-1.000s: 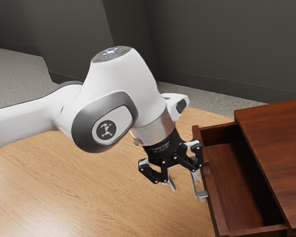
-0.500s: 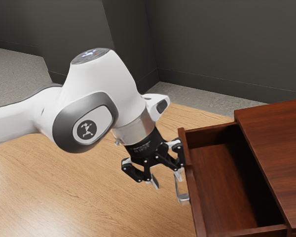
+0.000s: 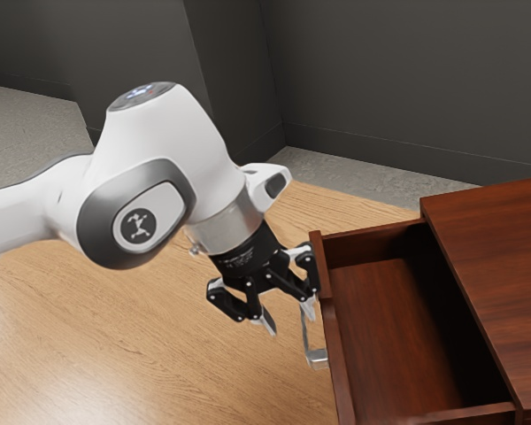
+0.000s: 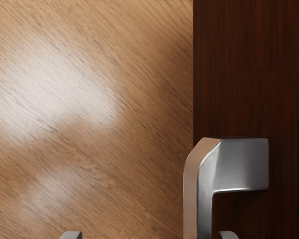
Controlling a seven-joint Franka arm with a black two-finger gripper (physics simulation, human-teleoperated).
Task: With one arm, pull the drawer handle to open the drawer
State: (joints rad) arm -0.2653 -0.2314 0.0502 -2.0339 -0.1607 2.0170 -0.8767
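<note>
Claw (image 3: 288, 323) wide, handle (image 3: 312, 347) between its fingers (image 3: 267, 324) — bend seen at wrist, open drawer (image 3: 385, 332) from exterior

A cabinet (image 3: 504, 257) is set on the worktop (image 3: 115, 354) at the exterior view's right. Its drawer (image 3: 389, 336) is seen drawn out from under the cabinet's top, toward the exterior view's left. The handle (image 3: 311, 341) is mounted on the drawer's front, on the side facing the arm (image 3: 142, 204). The arm is brought in from the exterior view's left, above the worktop. The gripper (image 3: 289, 319) is placed at the handle, which is found between its parted fingers, close to one of them.
</note>
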